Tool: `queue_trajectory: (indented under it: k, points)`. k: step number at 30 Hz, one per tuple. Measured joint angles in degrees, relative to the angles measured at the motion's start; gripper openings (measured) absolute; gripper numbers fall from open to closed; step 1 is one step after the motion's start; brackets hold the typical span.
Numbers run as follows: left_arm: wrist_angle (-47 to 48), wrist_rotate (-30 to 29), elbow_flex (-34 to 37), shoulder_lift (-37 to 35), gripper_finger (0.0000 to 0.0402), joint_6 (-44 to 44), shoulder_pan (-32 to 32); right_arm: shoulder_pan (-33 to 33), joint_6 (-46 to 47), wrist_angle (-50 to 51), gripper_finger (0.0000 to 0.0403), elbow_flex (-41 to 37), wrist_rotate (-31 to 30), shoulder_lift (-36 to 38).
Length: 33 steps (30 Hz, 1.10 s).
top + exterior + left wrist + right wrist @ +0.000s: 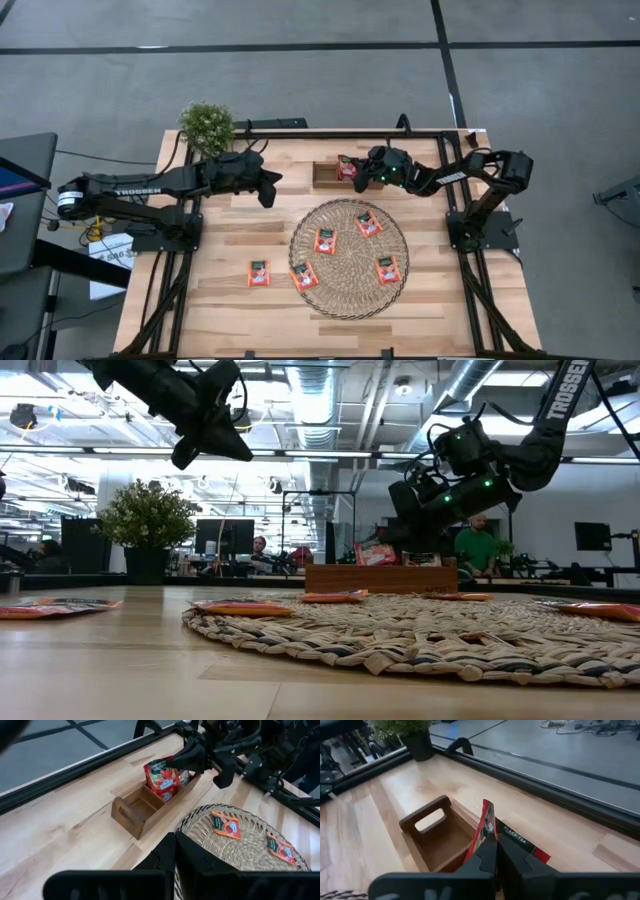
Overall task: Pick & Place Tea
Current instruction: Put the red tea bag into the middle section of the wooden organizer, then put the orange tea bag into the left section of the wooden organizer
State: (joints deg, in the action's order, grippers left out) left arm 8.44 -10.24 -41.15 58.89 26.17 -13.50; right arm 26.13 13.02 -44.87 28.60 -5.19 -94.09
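A small brown wooden tray (pixel 322 178) sits at the table's far middle, with a round woven mat (pixel 348 257) nearer. Several red-orange tea sachets lie flat on the mat (pixel 325 240), and one (pixel 259 272) lies on the table to its left. My right gripper (pixel 356 172) is at the tray's right end, shut on an upright sachet (pixel 161 777). A second sachet (pixel 522 844) stands in the tray beside it. My left gripper (pixel 270 188) hangs shut above the table, left of the tray, holding nothing. My right gripper pinches the red sachet between its two fingers by its upper edge (pixel 487 827), coming from the table's right and slanting down. The sachet stands on edge, its lower part (pixel 167 795) down inside the tray's right compartment.
A potted plant (pixel 207 125) stands at the table's far left corner. The tray's left compartment (pixel 437 840) shows bare wood. There is open tabletop left of the mat and along the near edge. People and desks show in the room beyond the table.
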Motion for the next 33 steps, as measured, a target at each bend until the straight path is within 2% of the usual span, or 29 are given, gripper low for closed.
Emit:
queue_trajectory:
  k: [14,26,33]
  points:
    - [-0.5,0.0,0.0,0.0,0.0,0.0,0.0,0.1,-1.5,-0.1,0.0008,0.0,0.7,0.0]
    - [-0.5,0.7,0.0,0.0,0.0,-1.2,0.0,0.6,-1.5,-0.2,0.0114,0.0,0.7,0.0]
    - [-0.4,0.8,0.0,0.0,0.0,-1.3,0.0,0.6,-1.5,-0.6,0.0138,0.0,0.7,2.4]
